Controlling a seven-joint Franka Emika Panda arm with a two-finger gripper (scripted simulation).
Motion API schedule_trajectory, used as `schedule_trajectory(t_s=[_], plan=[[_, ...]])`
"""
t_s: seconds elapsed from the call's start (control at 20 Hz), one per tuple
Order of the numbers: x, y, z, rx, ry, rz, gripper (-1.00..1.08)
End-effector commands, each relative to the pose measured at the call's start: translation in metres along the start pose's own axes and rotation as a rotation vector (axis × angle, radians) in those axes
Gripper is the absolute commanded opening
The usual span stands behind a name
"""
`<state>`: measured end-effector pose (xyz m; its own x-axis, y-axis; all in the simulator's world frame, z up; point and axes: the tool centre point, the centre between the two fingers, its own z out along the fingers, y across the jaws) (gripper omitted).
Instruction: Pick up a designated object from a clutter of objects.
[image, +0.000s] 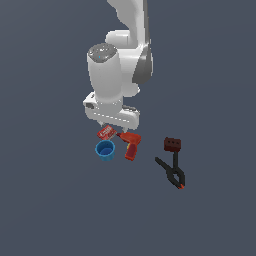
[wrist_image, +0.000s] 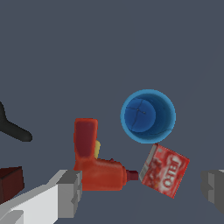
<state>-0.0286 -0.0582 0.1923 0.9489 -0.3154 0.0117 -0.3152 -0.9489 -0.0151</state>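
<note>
Between the spread fingers (wrist_image: 70, 192) lies the red box (wrist_image: 165, 170)

light: even, soft | shadows: none cast | focus: sharp | glare: none

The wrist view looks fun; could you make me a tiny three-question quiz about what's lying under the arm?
1. True or false: the blue cup stands upright with its opening showing.
2. Which thing lies between the end effector's fingers? A) black clamp B) red box C) brown block
3. Fill in: the red drill's tip points toward the ____.

Key: 1 true; 2 B; 3 red box.
</note>
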Motion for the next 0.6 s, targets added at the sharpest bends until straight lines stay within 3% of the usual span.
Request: schedule_trajectory(t_s=[0.0, 0.55], plan=[[-0.008, 0.014, 0.023, 0.003, -0.002, 0.069, 1.00], [-0.053, 0.069, 0.100, -0.006, -0.009, 0.331, 1.00]])
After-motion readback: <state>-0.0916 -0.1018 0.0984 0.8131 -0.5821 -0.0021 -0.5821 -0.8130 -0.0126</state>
